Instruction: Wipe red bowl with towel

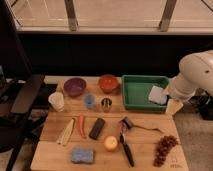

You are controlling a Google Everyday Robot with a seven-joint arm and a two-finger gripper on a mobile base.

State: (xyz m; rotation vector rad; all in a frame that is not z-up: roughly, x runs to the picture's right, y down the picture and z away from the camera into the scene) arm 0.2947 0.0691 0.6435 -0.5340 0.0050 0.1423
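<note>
Lying flat in the right part of the green tray [135, 100], the towel [157, 95] is seen as a pale folded square, close to the tray's right wall. It can be judged light, soft and limp. It is likely to sag and unfold when lifted, so a pinch from above on a corner or a raised fold is favoured, with enough cloth gathered to form a pad. The gripper [173, 107] is found at the tray's right rim, just beside the towel, its jaws spread and nothing held between them. Whether the cloth is already touched cannot be told.

The red bowl [108, 82] is set near the table's [50, 162] back edge, between the purple bowl [75, 86] and the tray's left wall, close to that wall. It is judged glossy, stiff and light. As it is held down by nothing, it may be pushed or spun under a sideways wipe, so downward pressure into the hollow is advised.

The tray walls must be cleared on the lift. Above the tray and bowl, open room is available. The blue cup [89, 101] and the metal cup [106, 104], standing just in front of the bowl, could be knocked by a low approach from the front.
</note>
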